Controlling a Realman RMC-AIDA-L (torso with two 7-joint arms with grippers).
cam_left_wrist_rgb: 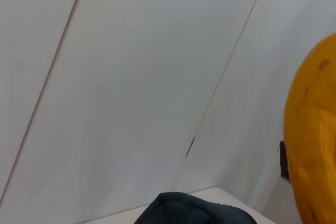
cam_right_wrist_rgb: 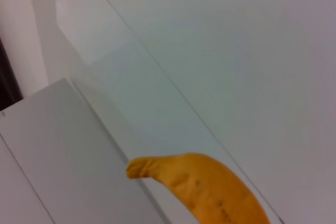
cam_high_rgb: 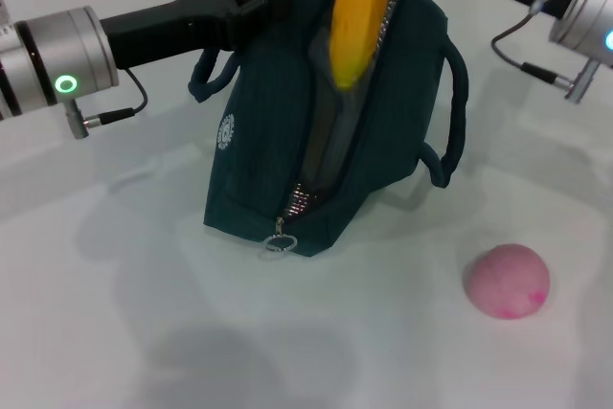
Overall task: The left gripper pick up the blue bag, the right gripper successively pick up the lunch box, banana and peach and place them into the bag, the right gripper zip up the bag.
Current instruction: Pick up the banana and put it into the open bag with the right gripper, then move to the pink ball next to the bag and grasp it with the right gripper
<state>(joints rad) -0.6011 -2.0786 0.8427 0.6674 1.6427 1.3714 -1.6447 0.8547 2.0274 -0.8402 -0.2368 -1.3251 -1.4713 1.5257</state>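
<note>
Blue bag (cam_high_rgb: pixel 287 141), the biggest thing on the white counter (cam_high_rgb: pixel 144 332), stands upright near the middle toward the far edge, its zipper run open along the top and the metal ring pull (cam_high_rgb: pixel 281 242) hanging at the near end. One rope handle loops out on each side. The left arm reaches in from the counter's left side, and the left claw (cam_high_rgb: pixel 251 9) meets the bag's upper left rim; its fingers are hidden against the fabric, so whether they are clamped I cannot tell. The right arm comes in from the far right corner, and the right claw lies beyond the head view's upper edge, so its fingers cannot be seen either. The banana (cam_high_rgb: pixel 359 11) hangs nearly upright above the bag's open mouth, its lower tip dipping into the gap between the zipper sides. The peach (cam_high_rgb: pixel 508 281) sits alone on the counter toward the near right, well apart from the bag.
</note>
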